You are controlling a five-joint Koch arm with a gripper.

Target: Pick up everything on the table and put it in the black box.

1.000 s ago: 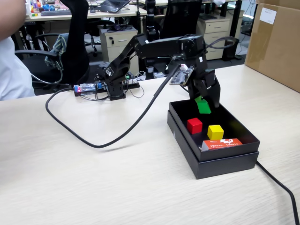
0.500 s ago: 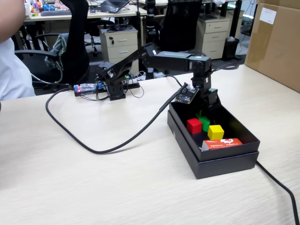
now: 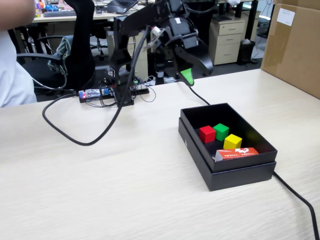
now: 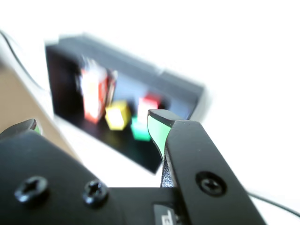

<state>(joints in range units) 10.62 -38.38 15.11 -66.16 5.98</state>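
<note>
The black box [image 3: 240, 172] sits on the right of the wooden table in the fixed view. Inside it lie a red cube [image 3: 207, 133], a green cube [image 3: 221, 131], a yellow cube [image 3: 232, 142] and a small red-and-white carton [image 3: 237, 153]. My gripper [image 3: 197, 72] hangs in the air behind the box, open and empty, with green pads. In the wrist view the gripper [image 4: 93, 124] stands wide open with nothing between its jaws. Beyond it the box [image 4: 61, 79] shows blurred, holding the carton [image 4: 93, 93], yellow cube [image 4: 117, 115], red cube [image 4: 149, 104] and green cube [image 4: 139, 130].
A black cable [image 3: 75, 135] loops across the table's left half and another cable [image 3: 300, 200] runs off from the box's front right corner. The arm's base [image 3: 122, 75] and a small circuit board [image 3: 95, 94] stand at the back. A cardboard box [image 3: 295, 45] stands at the far right.
</note>
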